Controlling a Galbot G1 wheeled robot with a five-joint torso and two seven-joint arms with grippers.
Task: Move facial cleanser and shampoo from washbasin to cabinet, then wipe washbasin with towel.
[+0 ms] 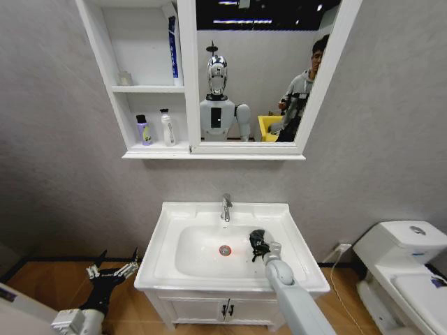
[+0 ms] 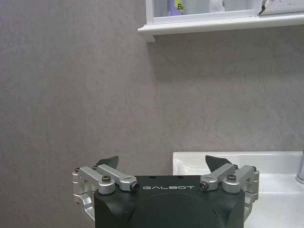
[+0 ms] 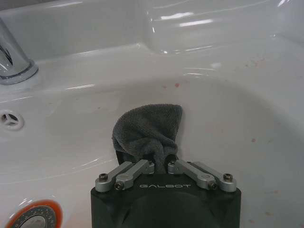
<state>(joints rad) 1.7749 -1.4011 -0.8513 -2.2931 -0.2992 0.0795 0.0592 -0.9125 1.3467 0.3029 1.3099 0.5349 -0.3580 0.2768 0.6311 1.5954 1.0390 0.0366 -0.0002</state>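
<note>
Head view – right arm: nearest the camera, rising from the bottom edge over the washbasin's front rim; right gripper sits inside the bowl, right of the reddish drain ring, fingers pinched on the dark towel.
Head view – left arm: low at the bottom-left, off the basin's left edge, over the wood floor; left gripper spread wide, nothing in it.
Head view – cabinet: on the wall above the basin, joined to the mirror; lowest shelf carries a purple-label bottle and a white bottle side by side, apart; a blue tube stands at the right edge of the shelf above.
Head view – tap: chrome, at the basin's back edge, centre.
Left wrist view – left gripper: fingers wide apart, facing the grey wall; basin's corner just behind, cabinet's bottom ledge above.
Right wrist view – right gripper: fingers pressed together on a bunched fold of towel – cloth rests against the wet bowl wall, w/ tap base and drain ring off to one side.
</note>
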